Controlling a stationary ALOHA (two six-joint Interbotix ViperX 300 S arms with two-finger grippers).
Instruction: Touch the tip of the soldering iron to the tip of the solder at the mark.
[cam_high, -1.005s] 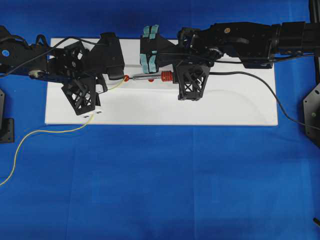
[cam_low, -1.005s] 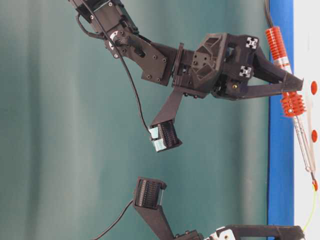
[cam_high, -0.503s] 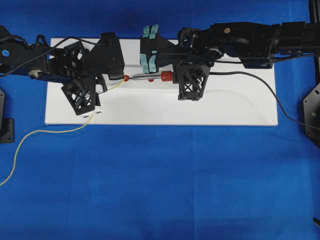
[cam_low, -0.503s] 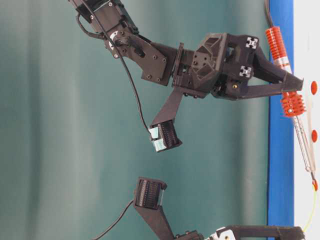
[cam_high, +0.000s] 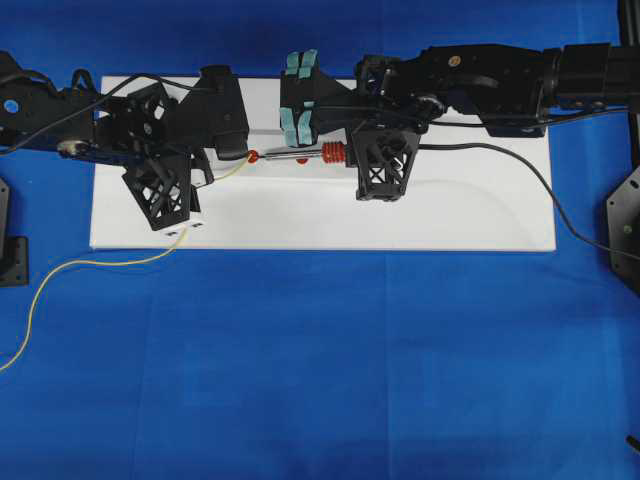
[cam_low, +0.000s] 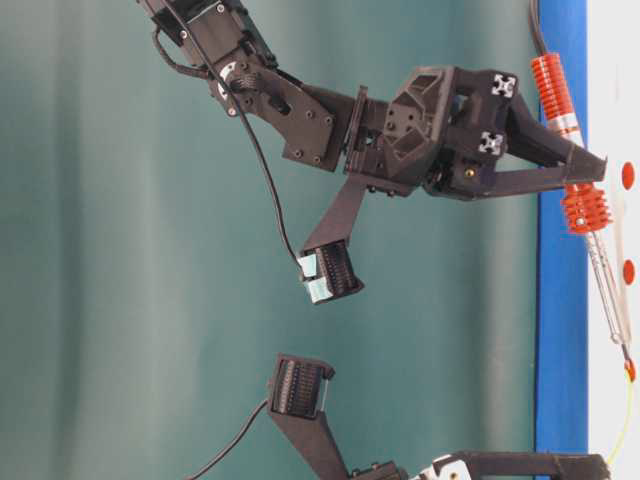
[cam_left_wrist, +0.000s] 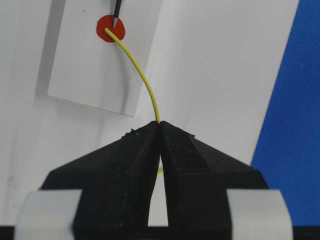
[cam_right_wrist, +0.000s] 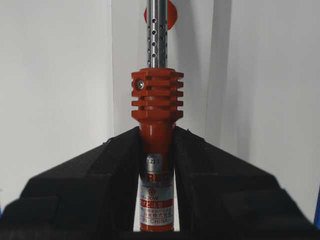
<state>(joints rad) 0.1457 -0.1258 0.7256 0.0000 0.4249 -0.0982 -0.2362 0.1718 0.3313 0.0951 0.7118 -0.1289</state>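
The soldering iron (cam_high: 305, 155) lies level over the white board (cam_high: 450, 210), red handle to the right. My right gripper (cam_high: 352, 152) is shut on the handle (cam_right_wrist: 156, 100). My left gripper (cam_left_wrist: 160, 124) is shut on the yellow solder (cam_left_wrist: 140, 75). The solder curves up to a red round mark (cam_left_wrist: 110, 29). The tip of the solder (cam_left_wrist: 106, 31) lies on the mark. The dark tip of the soldering iron (cam_left_wrist: 116, 15) comes down onto the same mark, right next to the solder's end. I cannot tell whether they touch. The table-level view shows the iron (cam_low: 585, 210) pointing at the mark (cam_low: 630, 370).
The rest of the solder (cam_high: 100, 262) trails off the board's front left edge onto the blue cloth. The iron's black cord (cam_high: 520, 165) runs right across the board. Other red marks (cam_low: 627, 175) dot the board. Two strips of teal tape (cam_high: 298, 100) sit on a part of my right arm, above the board.
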